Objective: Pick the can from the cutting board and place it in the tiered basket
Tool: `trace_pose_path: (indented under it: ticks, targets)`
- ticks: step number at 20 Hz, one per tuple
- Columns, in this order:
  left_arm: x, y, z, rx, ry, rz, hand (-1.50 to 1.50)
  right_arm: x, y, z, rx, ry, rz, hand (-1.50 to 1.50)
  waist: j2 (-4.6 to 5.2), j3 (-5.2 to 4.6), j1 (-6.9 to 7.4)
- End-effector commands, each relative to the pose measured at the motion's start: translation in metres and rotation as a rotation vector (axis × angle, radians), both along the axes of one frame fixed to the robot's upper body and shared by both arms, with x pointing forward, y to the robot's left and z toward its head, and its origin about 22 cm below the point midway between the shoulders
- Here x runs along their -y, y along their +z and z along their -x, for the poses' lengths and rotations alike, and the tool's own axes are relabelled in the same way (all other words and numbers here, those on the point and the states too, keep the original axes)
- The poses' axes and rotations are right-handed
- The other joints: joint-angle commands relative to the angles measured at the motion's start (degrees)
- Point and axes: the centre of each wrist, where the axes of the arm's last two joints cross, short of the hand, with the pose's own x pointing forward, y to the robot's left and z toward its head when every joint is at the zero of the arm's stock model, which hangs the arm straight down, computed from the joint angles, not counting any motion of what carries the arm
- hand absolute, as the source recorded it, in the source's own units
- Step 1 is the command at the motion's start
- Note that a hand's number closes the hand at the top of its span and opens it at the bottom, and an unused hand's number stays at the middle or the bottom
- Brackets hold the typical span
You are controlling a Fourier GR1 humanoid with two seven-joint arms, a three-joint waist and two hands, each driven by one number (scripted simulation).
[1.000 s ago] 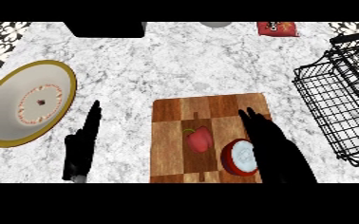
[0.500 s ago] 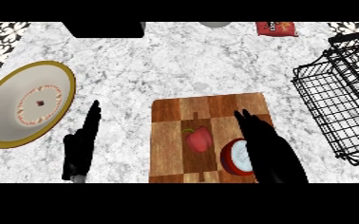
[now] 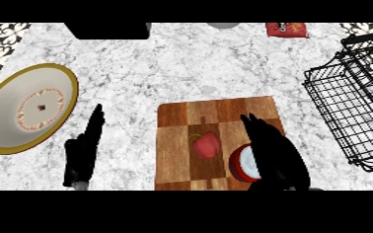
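A red can (image 3: 243, 161) with a pale top stands on the wooden cutting board (image 3: 178, 128), near the board's front right. My right hand (image 3: 275, 153) lies against the can's right side with straight fingers pointing away from me, and it hides part of the can. The black wire tiered basket (image 3: 347, 103) stands at the counter's right edge, well right of the board. My left hand (image 3: 82, 150) rests open on the marble left of the board, fingers up.
A red bell pepper (image 3: 206, 144) lies on the board just left of the can. A white plate (image 3: 33, 107) with a gold rim sits at the far left. At the back are a black box (image 3: 108, 29), a red packet (image 3: 287, 29) and a grey round object (image 3: 222, 24).
My right hand has slid a little left and forward, closer over the can. The left hand and the other objects have not moved.
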Motion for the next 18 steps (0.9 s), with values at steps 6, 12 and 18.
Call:
trace_pose_path:
  ticks: [6, 12, 18]
  targets:
    - [0.001, -0.018, 0.013, -0.054, 0.018, 0.009, 0.00, -0.007, -0.018, 0.007, -0.136, -0.118, 0.103, -1.50, 0.21, -0.26, -0.24]
    - [-0.004, -0.002, 0.006, -0.061, 0.020, 0.021, 0.00, 0.002, -0.043, 0.001, -0.151, -0.118, 0.101, 1.50, 0.22, -0.21, -0.03]
    - [0.016, -0.025, -0.001, -0.060, 0.006, -0.007, 0.00, -0.002, -0.053, -0.011, -0.092, -0.067, 0.054, 1.50, 0.34, -0.22, -0.07]
